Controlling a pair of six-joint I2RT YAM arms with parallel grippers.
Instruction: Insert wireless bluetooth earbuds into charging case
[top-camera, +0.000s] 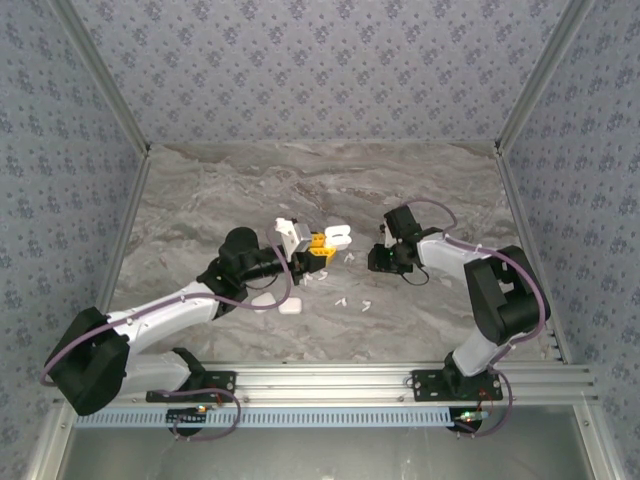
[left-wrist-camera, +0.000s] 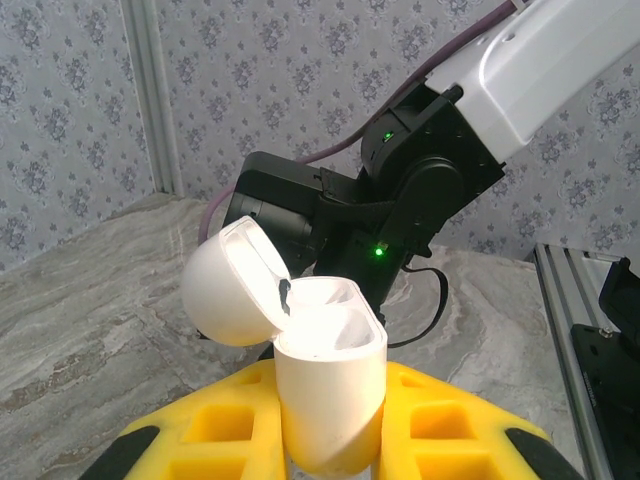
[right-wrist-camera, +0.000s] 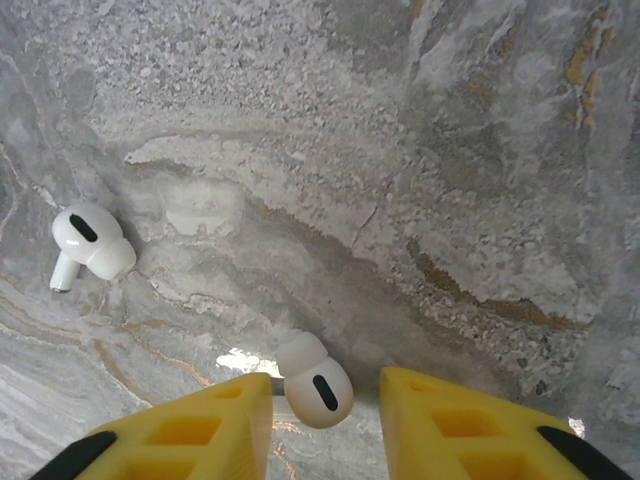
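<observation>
Desk (right-wrist-camera: 400, 150) under both hands. My L hand (left-wrist-camera: 330, 445) is clamped on the open case (left-wrist-camera: 325, 390), lid tipped back. R hand (right-wrist-camera: 325, 390) has fingers apart, w/ an earbud (right-wrist-camera: 315, 385) lying btwn them, off-centre. I'd centre first, pinch gently, lift straight.

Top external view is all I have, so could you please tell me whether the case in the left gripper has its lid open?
Observer: Yes. On the left wrist view, the left gripper clamps the white charging case, and its lid is swung back open.
Operator: Thank you. Is the right gripper gripping an earbud yet?
Observer: Not yet. On the right wrist view, the right gripper straddles a white earbud lying on the table, with a gap showing beside one finger.
Operator: Is another earbud close by?
Observer: A second earbud, also white, lies apart from it, to the left in that view.
</observation>
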